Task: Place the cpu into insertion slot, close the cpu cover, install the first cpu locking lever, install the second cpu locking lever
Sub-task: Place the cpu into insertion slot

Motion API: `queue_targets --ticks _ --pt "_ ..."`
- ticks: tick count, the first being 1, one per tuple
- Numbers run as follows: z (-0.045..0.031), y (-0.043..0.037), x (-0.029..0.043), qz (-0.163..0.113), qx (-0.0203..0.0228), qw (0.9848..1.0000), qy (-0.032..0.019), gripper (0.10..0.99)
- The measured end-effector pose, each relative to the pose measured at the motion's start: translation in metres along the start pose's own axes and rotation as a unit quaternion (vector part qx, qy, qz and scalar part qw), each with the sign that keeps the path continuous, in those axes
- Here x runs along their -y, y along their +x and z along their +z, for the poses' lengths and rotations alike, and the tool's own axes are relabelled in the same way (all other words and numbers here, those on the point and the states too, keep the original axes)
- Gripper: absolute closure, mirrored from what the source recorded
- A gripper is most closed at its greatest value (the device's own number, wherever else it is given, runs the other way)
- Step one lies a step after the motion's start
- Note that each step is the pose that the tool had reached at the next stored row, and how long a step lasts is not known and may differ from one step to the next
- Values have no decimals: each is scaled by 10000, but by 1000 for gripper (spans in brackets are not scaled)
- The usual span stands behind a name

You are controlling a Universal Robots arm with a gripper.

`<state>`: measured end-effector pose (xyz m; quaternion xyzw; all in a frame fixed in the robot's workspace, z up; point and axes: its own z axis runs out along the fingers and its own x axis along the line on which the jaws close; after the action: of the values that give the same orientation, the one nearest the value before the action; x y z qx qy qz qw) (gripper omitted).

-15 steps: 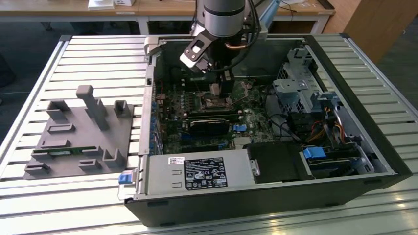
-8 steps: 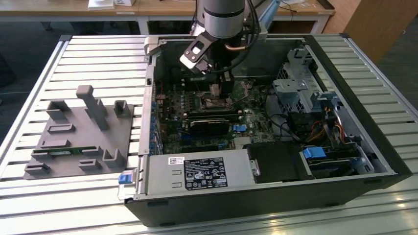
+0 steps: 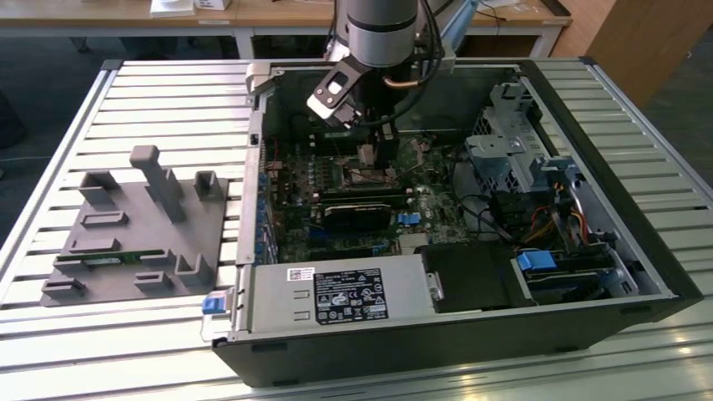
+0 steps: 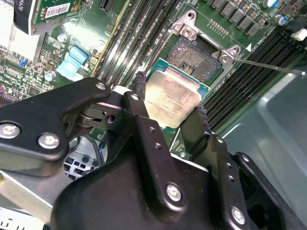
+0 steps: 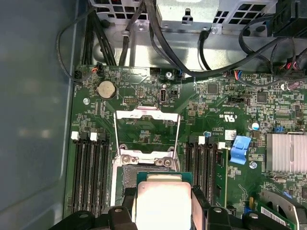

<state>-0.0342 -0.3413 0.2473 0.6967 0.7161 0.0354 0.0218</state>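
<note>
Black fingers [image 4: 142,108] sit closest to you in the second wrist view, set wide and clamped on two opposite edges of the cpu [image 4: 171,98], which hangs close over the insertion slot [image 4: 194,55], not yet seated. Your cpu cover [image 5: 146,114] stands open off the slot. Expect the chip to be light, stiff and smooth-topped, likely fragile underneath; its bare edges look like your only safe hold.
</note>
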Motion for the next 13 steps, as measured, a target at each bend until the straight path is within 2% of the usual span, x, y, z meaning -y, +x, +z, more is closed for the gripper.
queue_targets --ticks 10,13 --pt "46 0 7 0 0 10000 0 545" --pt "68 22 8 0 0 10000 0 545"
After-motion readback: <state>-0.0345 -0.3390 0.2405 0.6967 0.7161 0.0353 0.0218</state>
